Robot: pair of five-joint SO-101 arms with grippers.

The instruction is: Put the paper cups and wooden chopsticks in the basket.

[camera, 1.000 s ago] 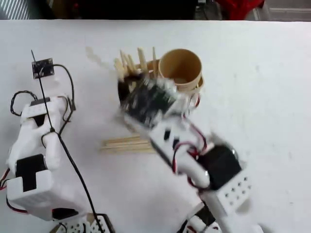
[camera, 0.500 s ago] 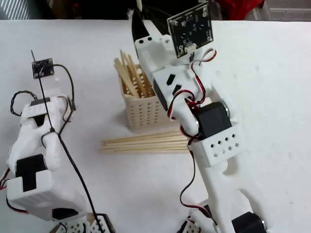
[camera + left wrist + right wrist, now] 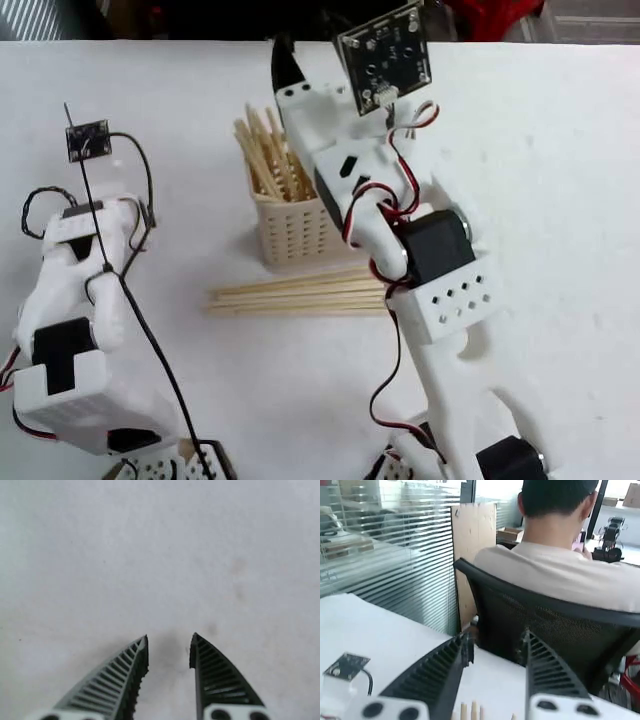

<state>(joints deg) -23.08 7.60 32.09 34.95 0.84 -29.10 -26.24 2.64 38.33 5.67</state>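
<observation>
Since the wooden chopsticks (image 3: 300, 295) lying on the desk (image 3: 560, 150) just beside the basket (image 3: 295, 235) look light, stiff and slippery, pinching the bundle mid-length seems best; right claw (image 3: 496, 636) hangs released above the basket; left claw (image 3: 168, 642) released, empty.

White table (image 3: 560, 150) running wide here, and past its far edge a black mesh chair (image 3: 560, 625), a cardboard panel (image 3: 472, 530) standing upright beside slatted blinds (image 3: 390, 545).

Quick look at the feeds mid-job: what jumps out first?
The right arm stands raised over the white basket, which bristles with upright chopsticks; the arm's end effector is open and empty. A loose bundle of chopsticks lies flat on the table beside the basket, on the arms' side.
</observation>
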